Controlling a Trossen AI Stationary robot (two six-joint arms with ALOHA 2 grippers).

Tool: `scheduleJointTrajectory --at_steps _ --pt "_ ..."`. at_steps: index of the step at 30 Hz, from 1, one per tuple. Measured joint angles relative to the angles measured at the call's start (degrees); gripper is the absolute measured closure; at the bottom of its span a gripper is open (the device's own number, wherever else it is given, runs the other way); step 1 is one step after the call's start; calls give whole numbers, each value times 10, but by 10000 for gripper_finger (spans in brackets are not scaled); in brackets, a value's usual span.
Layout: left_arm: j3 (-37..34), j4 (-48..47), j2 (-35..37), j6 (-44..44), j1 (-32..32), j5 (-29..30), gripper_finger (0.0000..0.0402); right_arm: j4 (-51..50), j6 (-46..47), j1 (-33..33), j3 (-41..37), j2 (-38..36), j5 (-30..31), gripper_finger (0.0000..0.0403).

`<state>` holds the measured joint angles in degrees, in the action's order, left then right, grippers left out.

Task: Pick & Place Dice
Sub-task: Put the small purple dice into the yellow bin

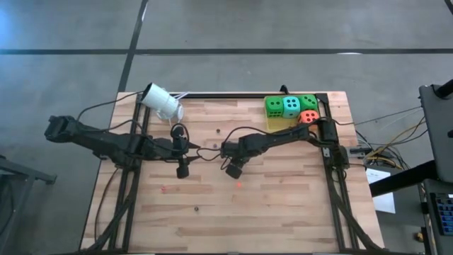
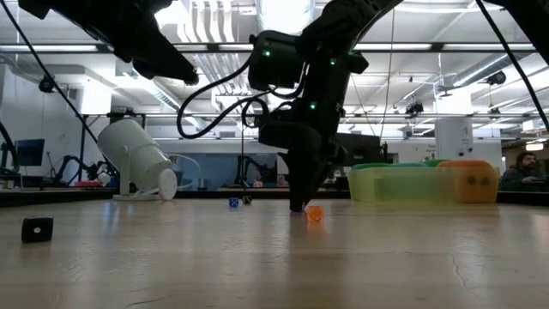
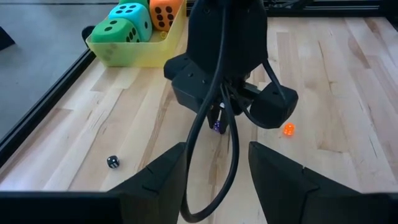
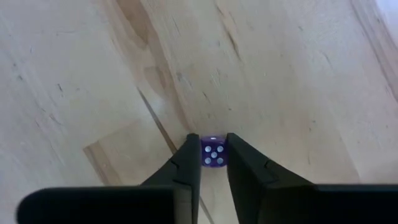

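Four big soft dice sit in a yellow tray [image 1: 277,125] at the far right of the table: two green [image 1: 274,106] [image 1: 308,102], one teal [image 1: 291,106], one orange-red [image 1: 308,117]. No gripper touches them. My right gripper [image 1: 233,168] is at mid-table, pointing down, shut on a tiny purple die [image 4: 213,153] with white pips. My left gripper [image 1: 182,170] hovers just to its left, open and holding nothing; its fingers frame the left wrist view [image 3: 217,180], which faces the right gripper. My right gripper pinches the small purple die by two opposite faces [image 4: 205,154] between its fingertips. The fingers [image 4: 186,163] come from above, pointing down at the wood. The die [image 3: 217,126] sits at the tips, at or just above the tabletop; whether it rests on the table I cannot tell.
Tiny dice lie scattered on the wood: an orange one [image 2: 314,214] right beside the right gripper, a black one [image 3: 112,162], a blue one [image 2: 233,202], a black cube [image 2: 37,228]. A white cylinder [image 1: 163,101] lies at the far left. A person [image 2: 525,167] sits beyond the table.
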<state>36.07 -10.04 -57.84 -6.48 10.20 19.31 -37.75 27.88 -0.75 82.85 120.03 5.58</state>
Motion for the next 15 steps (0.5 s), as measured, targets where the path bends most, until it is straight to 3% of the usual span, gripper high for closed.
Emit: scheduleJointTrajectory --at_steps 8,15 --pt "0 0 0 -2 0 0 225 -14 -18 0 0 -4 12 362" --pt "0 0 0 -1 0 0 226 -75 -17 0 0 -45 65 359"
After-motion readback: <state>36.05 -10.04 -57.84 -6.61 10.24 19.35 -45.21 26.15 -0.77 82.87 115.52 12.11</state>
